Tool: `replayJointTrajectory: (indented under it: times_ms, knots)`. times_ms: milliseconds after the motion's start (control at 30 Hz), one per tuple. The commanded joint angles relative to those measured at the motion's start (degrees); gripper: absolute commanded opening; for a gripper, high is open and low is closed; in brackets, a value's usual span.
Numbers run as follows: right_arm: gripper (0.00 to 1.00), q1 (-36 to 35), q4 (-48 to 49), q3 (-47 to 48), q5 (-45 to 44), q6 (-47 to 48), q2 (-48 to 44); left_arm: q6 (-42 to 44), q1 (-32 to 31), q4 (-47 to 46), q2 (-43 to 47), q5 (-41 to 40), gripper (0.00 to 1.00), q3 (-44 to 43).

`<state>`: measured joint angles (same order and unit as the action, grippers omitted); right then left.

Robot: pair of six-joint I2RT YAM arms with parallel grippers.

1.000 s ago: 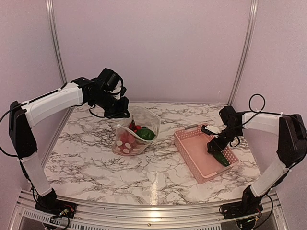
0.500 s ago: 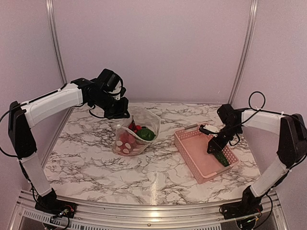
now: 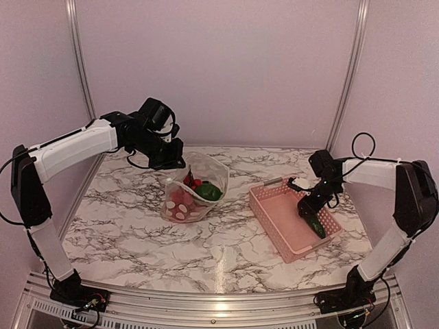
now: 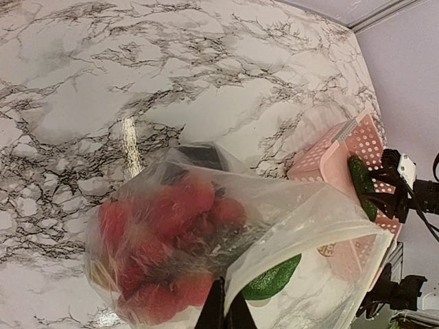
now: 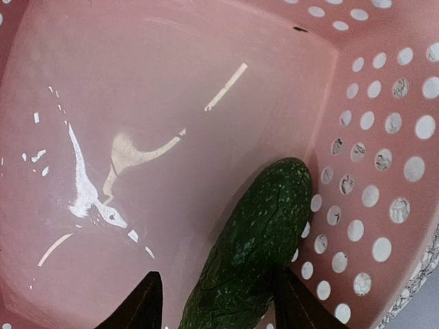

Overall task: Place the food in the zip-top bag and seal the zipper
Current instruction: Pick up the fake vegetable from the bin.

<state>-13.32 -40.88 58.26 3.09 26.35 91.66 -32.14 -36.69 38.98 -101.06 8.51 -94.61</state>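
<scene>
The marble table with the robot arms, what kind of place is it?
Probably a robot practice booth: plain walls, metal rails, two arms bolted to a marble table, toy food in a bag.

Cucumber [image 3: 314, 225] in basket [image 3: 285, 223], right of bag [image 3: 181, 204]

Left arm [image 3: 72, 151]: white shells over black joints, black wrist end.
Right arm [image 3: 374, 173]: same white-and-black build.
Cables [image 3: 362, 140]: thin black loops, one at 3 o'clock in the overhead view.
Bases [image 3: 68, 288]: black, at 7 and 5 o'clock.
Fingertips [image 5: 144, 305]: black, tapered.

Cucumber [image 5: 255, 233] — between spread fingers [image 5: 139, 305]; pink basket [image 5: 137, 89]
</scene>
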Motion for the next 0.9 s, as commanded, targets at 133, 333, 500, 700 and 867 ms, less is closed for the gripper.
replayJointTrajectory:
  times_ms: [133,333,500,700,867]
  knots:
    - [0.55,0.5,0.3,-0.3,3.6,-0.3,3.7,-0.4,0.5,-1.1,2.2,0.5,0.0,1.2]
    - [0.51,-2.2,-0.1,2.3,3.8,0.0,3.6,-0.5,0.5,-1.4,2.0,0.9,0.0,1.4]
    - [0.5,-2.1,0.5,1.4,-0.2,1.2,4.4,-0.6,0.4,-1.6,1.9,1.2,0.0,1.4]
    - [0.46,-2.3,0.7,2.4,1.2,1.4,4.4,-0.6,0.5,-1.9,1.9,1.2,0.0,1.9]
    - [0.28,-2.4,-0.1,6.0,2.7,2.0,4.9,-0.5,0.4,-2.1,1.6,1.6,0.0,1.9]
